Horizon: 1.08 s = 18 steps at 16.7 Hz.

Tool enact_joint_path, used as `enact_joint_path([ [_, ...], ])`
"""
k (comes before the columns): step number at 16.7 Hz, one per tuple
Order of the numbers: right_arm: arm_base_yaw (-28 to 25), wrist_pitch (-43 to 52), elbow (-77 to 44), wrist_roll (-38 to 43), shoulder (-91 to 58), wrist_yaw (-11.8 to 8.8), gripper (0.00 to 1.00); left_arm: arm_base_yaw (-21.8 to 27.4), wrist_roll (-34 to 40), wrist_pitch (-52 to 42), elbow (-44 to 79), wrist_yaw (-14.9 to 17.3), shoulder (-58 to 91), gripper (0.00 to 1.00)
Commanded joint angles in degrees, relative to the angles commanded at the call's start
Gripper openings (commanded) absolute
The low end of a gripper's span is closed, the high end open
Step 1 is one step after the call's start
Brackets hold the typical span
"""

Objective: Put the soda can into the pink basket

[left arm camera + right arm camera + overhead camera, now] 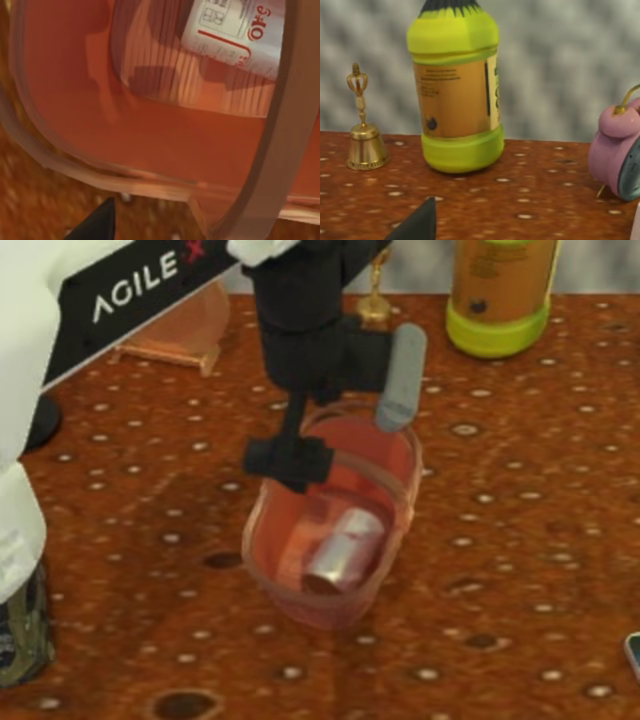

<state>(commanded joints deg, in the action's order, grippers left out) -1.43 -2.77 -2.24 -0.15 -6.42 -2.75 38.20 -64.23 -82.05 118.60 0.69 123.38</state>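
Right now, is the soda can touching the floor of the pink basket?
Touching. In the top view the soda can lies on its side inside the pink basket; the left wrist view shows it resting on the ribbed floor, with no gap.

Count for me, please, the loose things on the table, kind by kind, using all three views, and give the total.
Cans: 1, the soda can, lying in the basket
Baskets: 1, the pink basket
Bottles: 1, the orange bottle
Bells: 1, the gold bell
Alarm clocks: 1, the pink clock
Plates: 1, the round plate on its stand
Other things: 2, partly seen at the left and right edges of the top view
Total: at least 8

Even soft light, faint shadows; left wrist close-up blurred, top view slightly soft
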Motion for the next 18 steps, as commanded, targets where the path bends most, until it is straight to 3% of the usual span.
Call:
enact_joint_path([
  [4,0.85,2.75,2.23,0.15,6.38,2.73,1.00,1.51,-3.42,-3.09,6.21,-0.48,6.24,1.00],
  [18,0.86,2.77,2.24,0.15,6.42,2.75,1.00,1.49,-3.49,1.90,0.56,-0.49,5.61,1.00],
])
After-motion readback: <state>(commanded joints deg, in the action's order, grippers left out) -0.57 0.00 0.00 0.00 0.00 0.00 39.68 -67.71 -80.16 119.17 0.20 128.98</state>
